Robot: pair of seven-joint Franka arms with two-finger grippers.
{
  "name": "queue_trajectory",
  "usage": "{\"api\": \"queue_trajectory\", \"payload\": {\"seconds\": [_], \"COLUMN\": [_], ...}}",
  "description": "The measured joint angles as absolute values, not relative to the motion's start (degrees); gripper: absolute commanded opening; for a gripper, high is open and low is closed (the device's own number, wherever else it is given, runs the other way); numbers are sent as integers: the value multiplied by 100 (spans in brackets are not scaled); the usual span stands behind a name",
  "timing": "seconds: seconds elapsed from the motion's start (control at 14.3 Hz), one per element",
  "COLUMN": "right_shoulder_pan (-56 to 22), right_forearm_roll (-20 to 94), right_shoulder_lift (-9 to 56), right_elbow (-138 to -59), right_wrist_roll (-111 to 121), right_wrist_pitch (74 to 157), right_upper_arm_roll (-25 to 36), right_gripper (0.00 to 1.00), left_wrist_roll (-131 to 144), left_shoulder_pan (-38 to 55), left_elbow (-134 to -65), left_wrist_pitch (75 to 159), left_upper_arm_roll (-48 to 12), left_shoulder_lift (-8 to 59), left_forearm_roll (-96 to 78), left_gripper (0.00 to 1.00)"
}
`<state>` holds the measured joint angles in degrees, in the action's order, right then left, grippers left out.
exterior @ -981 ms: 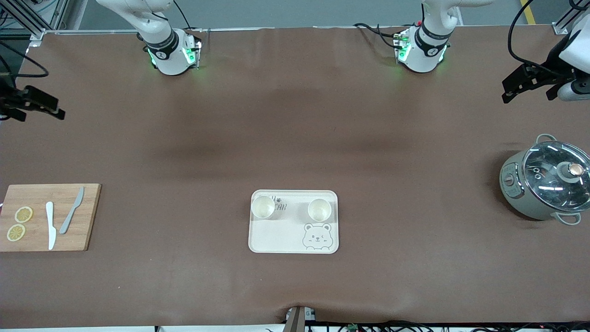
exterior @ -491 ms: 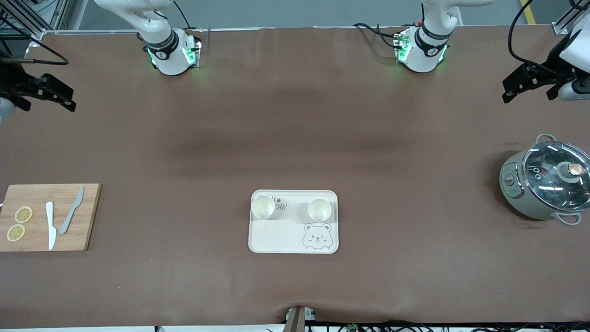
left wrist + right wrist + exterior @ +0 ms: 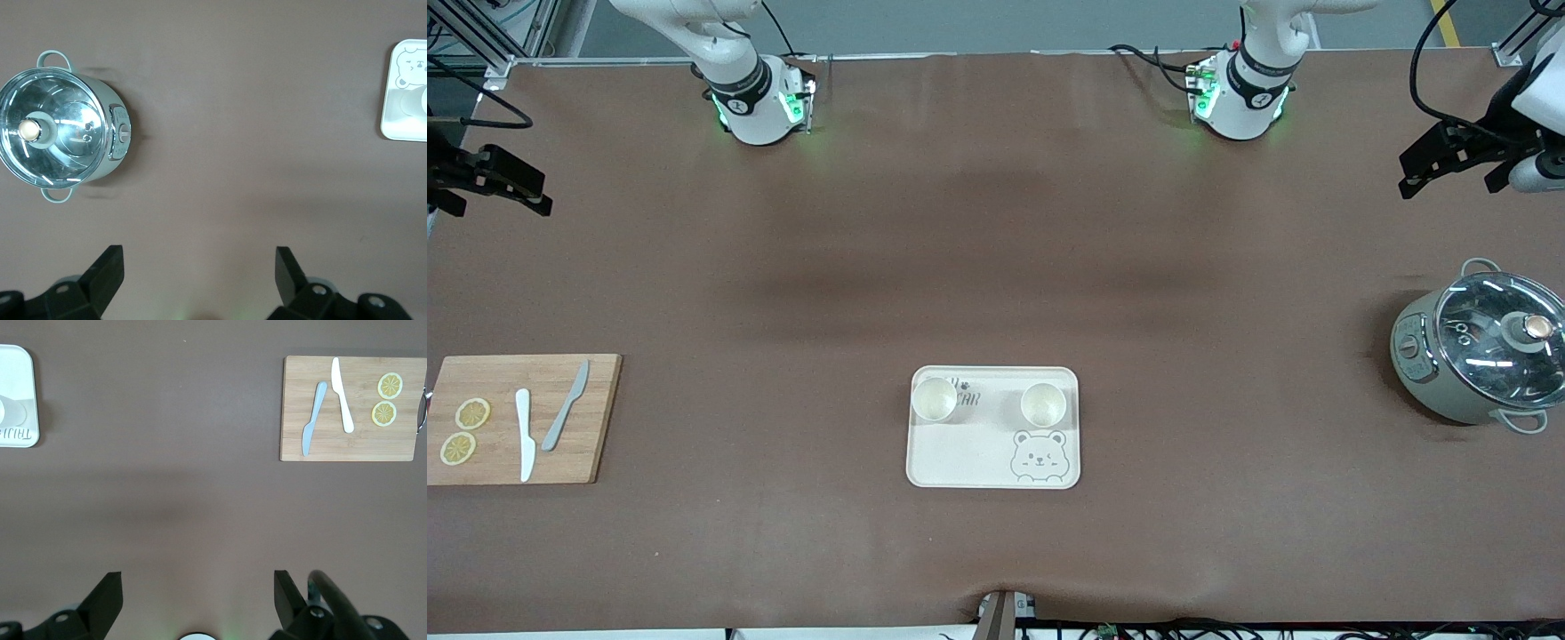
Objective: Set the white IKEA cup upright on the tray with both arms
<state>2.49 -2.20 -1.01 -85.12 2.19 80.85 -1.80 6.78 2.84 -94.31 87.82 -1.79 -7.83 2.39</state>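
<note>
Both claws hang empty with their fingers spread wide: the left gripper (image 3: 1440,162) is raised over the bare brown table (image 3: 996,267) at the left arm's end, above the grey-green cooking pot with a glass lid (image 3: 1480,356), and the right gripper (image 3: 498,182) is raised over the right arm's end, above the wooden cutting board (image 3: 520,418). Two small white round cups (image 3: 935,398) (image 3: 1043,404) stand upright, mouths up, on the flat cream rectangular tray with a grey bear face (image 3: 996,462), side by side along the tray edge farther from the front camera; one covers part of the grey lettering. They stand apart from each other, and the task looks finished or close to it. On the board lie a white knife (image 3: 524,434), a grey knife (image 3: 565,405) and two lemon slices (image 3: 464,430). From so high a view, whether each cup sits flat cannot be confirmed. Little seems at risk now; the main hazard would be an arm sweeping low back across the middle, clipping a cup and tipping it, or nudging the light tray.
</note>
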Motion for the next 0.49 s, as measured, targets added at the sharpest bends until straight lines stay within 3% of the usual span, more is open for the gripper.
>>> {"api": "queue_trajectory", "payload": {"seconds": [0.49], "right_shoulder_pan": [275], "right_forearm_roll": [-220], "right_shoulder_lift": [-100], "right_elbow": [-8512], "right_wrist_roll": [219], "right_wrist_pitch": [7957], "right_upper_arm_roll": [-155], "right_gripper": [100], "left_wrist_roll": [678], "left_shoulder_pan": [284], "left_elbow": [-9333], "left_wrist_pitch": [8782], "left_upper_arm_roll": [-178], "left_shoulder_lift": [-700], "left_forearm_roll": [239], "left_gripper": [100]}}
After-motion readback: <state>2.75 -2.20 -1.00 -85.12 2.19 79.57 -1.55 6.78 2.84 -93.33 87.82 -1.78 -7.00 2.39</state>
